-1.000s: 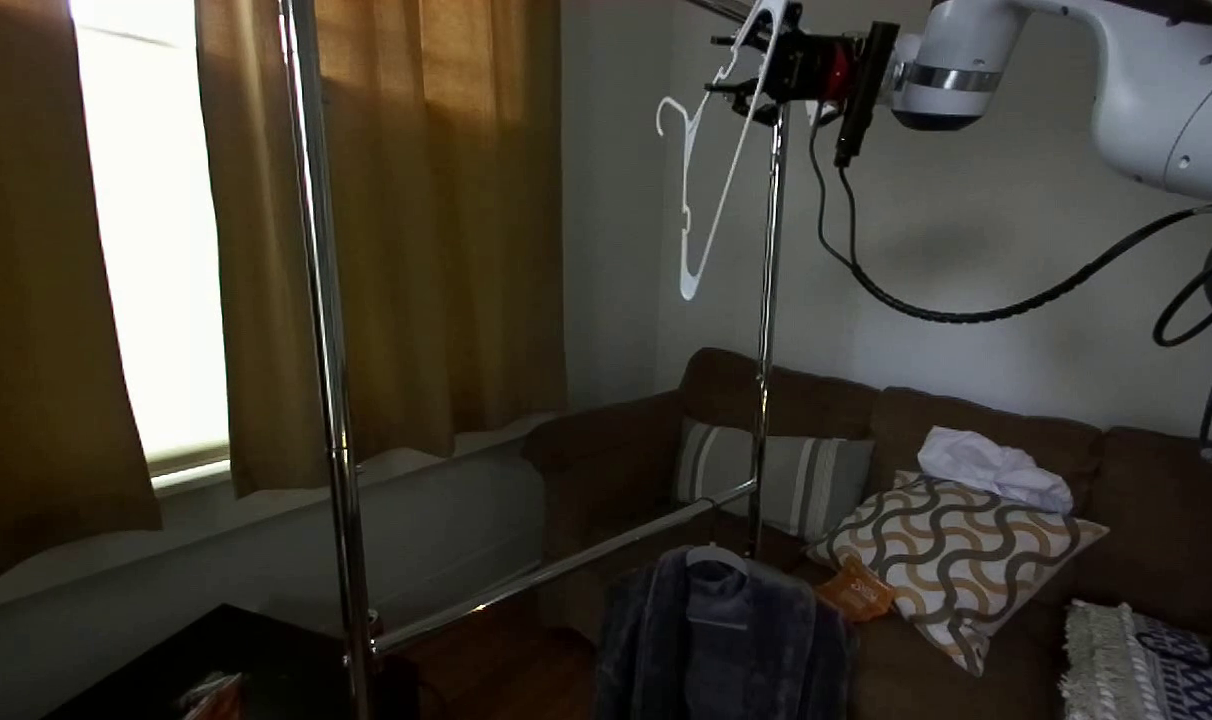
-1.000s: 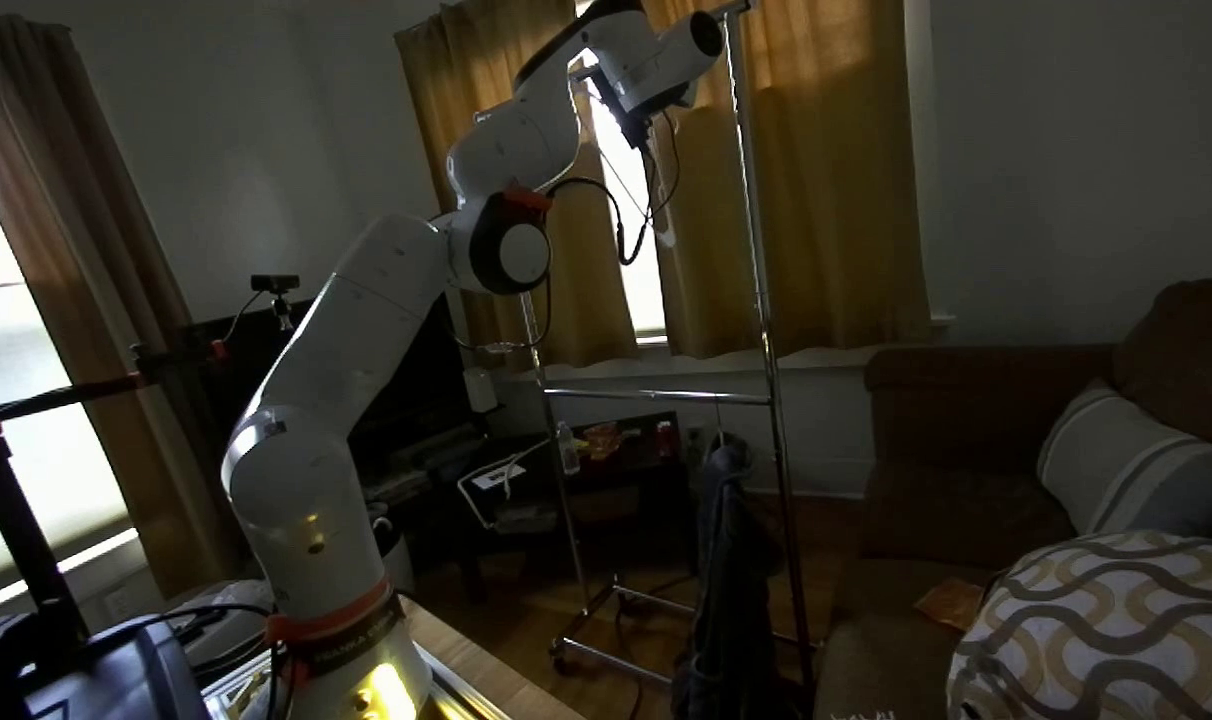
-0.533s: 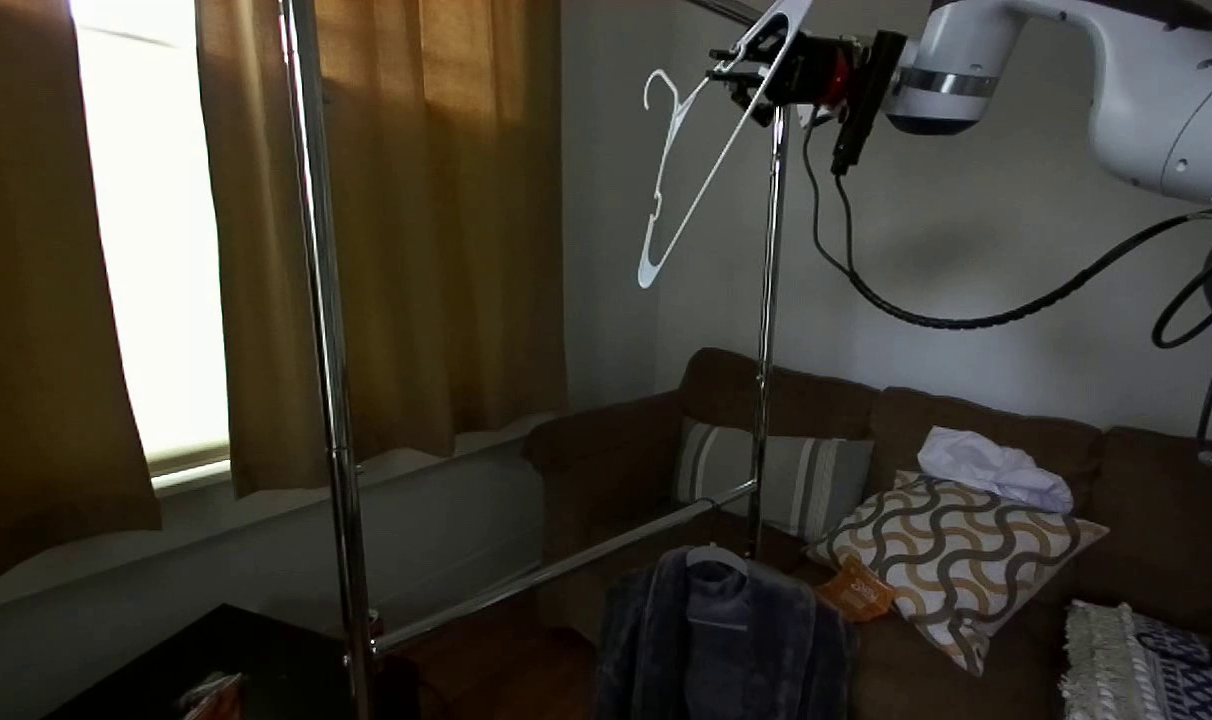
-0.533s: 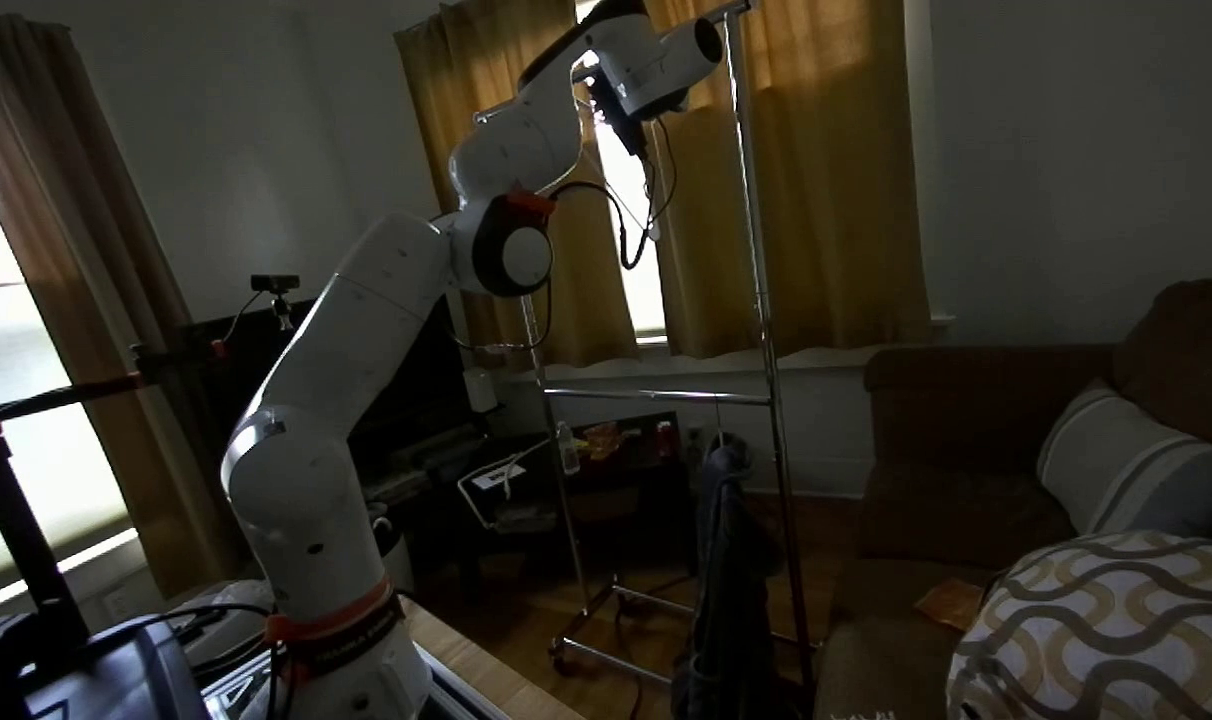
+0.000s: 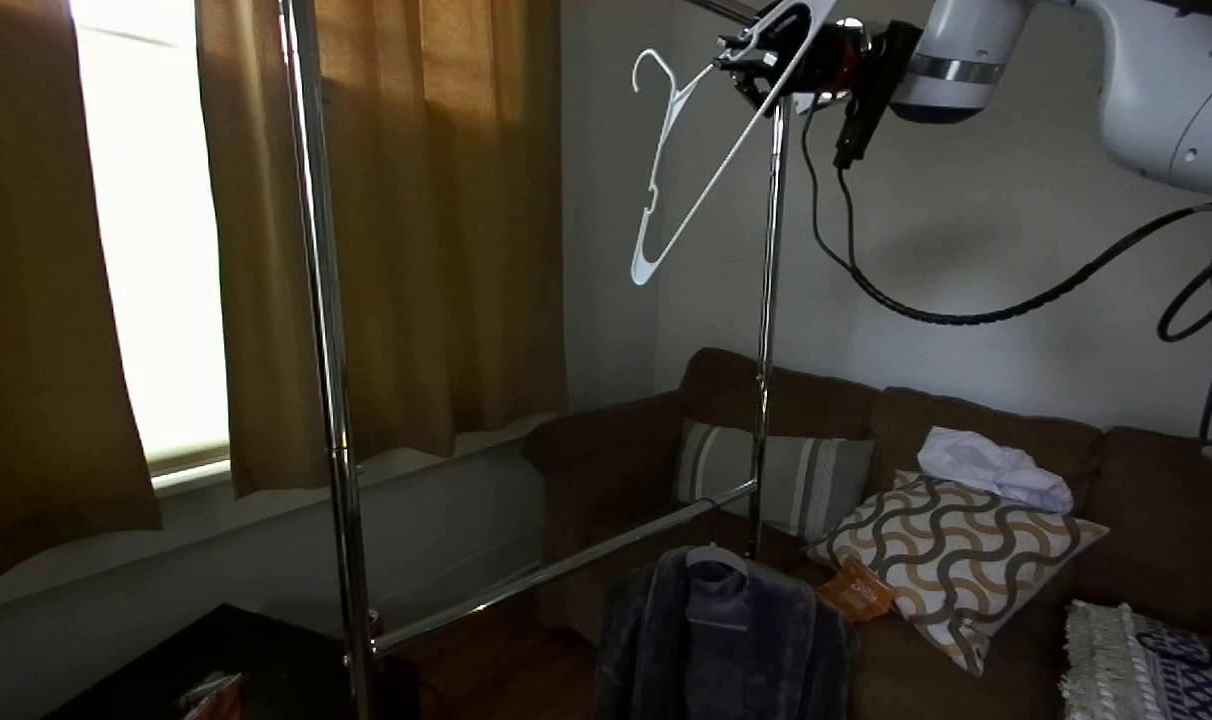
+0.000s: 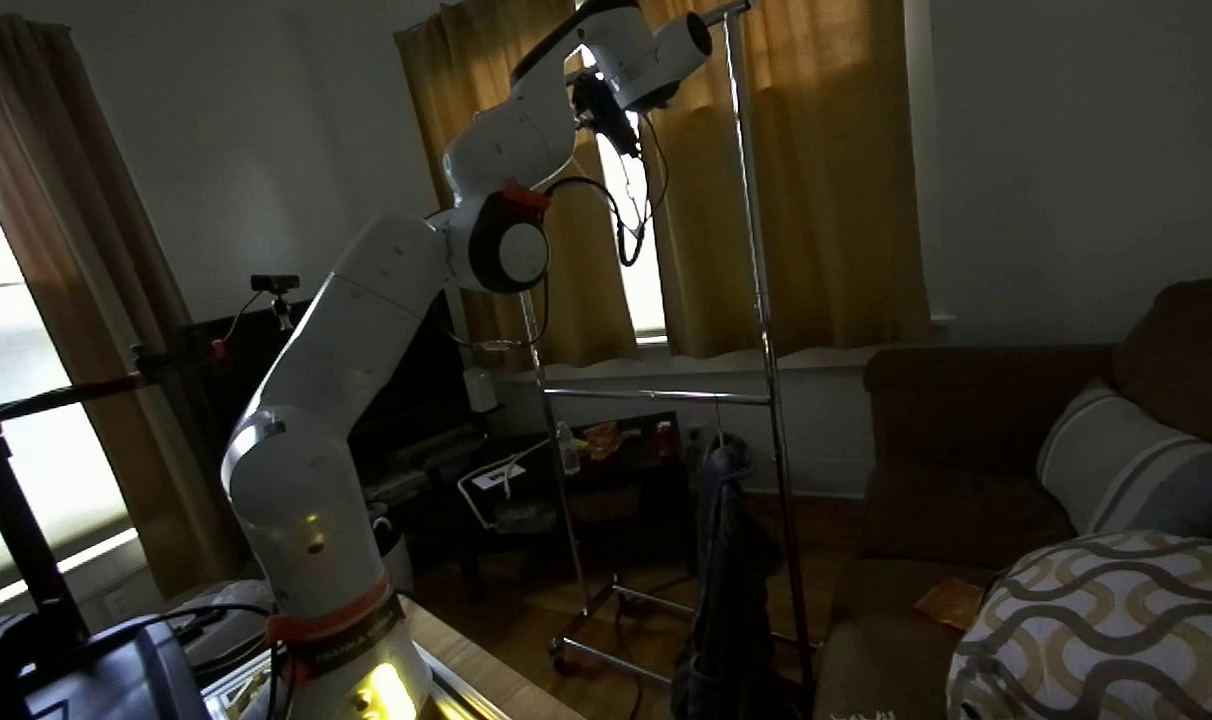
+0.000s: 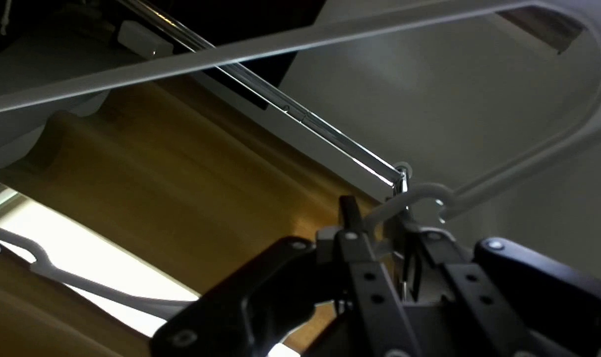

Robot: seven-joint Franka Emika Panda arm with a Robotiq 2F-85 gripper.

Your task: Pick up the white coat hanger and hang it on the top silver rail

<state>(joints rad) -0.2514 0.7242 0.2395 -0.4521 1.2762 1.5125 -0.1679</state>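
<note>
While arm [image 6: 336, 330] partly hides top rail [image 6: 726, 13], white hanger [image 5: 674, 104] cropped above, pincer [image 7: 375, 223] clamped on it

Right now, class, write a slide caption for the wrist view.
Pincer shut on the white coat hanger, with a silver pole and golden-brown curtain beyond.

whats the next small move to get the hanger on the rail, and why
Probably raise the end effector slightly. It grips the hanger by one side, and in an exterior view the tilted hook is free and appears lower than the top rail, so some lift may let it pass over. Their separation in depth is hard to tell.
</note>
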